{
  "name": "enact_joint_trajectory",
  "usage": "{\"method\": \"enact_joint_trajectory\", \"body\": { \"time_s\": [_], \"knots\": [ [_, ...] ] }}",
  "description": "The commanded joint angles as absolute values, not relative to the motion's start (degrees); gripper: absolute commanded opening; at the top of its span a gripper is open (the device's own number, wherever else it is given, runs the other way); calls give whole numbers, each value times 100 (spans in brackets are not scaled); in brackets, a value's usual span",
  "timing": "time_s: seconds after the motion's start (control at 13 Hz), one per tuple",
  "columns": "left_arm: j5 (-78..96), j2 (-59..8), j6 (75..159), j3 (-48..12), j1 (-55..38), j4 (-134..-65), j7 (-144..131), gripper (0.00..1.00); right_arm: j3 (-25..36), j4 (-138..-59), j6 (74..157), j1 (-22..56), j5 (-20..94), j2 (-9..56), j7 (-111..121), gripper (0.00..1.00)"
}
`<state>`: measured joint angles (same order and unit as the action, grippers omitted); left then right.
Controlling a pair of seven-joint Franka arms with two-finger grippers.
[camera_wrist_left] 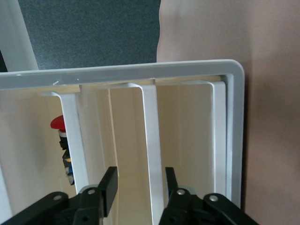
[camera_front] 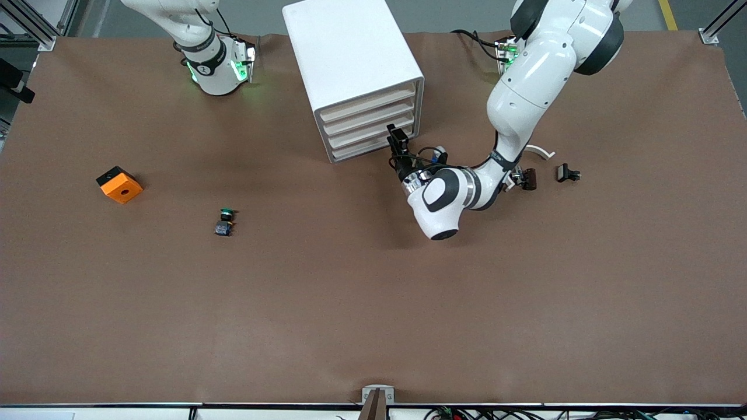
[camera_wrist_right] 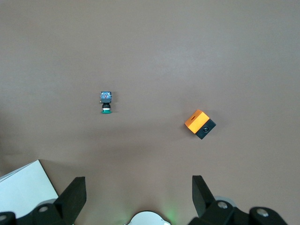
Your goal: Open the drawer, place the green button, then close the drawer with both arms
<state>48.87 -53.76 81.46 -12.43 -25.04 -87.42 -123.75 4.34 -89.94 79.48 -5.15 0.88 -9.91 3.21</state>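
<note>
The white cabinet stands at the robots' side of the table with its four drawers all shut. My left gripper is at the cabinet's front, at the lower drawers near the corner toward the left arm's end. In the left wrist view it is open, and a white drawer front strip stands between its fingers without being clamped. The button lies on the brown table toward the right arm's end; it also shows in the right wrist view. My right gripper is open and empty, high above the table.
An orange-and-black block lies toward the right arm's end, also in the right wrist view. A white arc and small black clips lie under the left arm. A red-capped part sits inside one drawer.
</note>
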Motion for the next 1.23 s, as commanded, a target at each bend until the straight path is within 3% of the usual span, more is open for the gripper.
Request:
{"method": "enact_joint_trajectory", "body": {
  "time_s": [0.0, 0.46, 0.85, 1.16],
  "knots": [
    [4896, -5467, 8007, -1230, -2558, -8701, -12463, 46, 369, -8974, 7901, -571, 88, -1002, 281, 100],
    [4878, -5572, 8007, -1222, -2645, -8701, -12463, 39, 404, -8903, 7945, -642, 53, -836, 281, 100],
    [4878, -5581, 8007, -1222, -2733, -8736, -12489, 17, 387, -8807, 8068, -615, 44, 94, 394, 100],
    [4878, -5616, 7989, -1187, -2725, -8728, -12498, 16, 387, -8719, 8156, -624, 9, 272, 519, 100]
  ]
}}
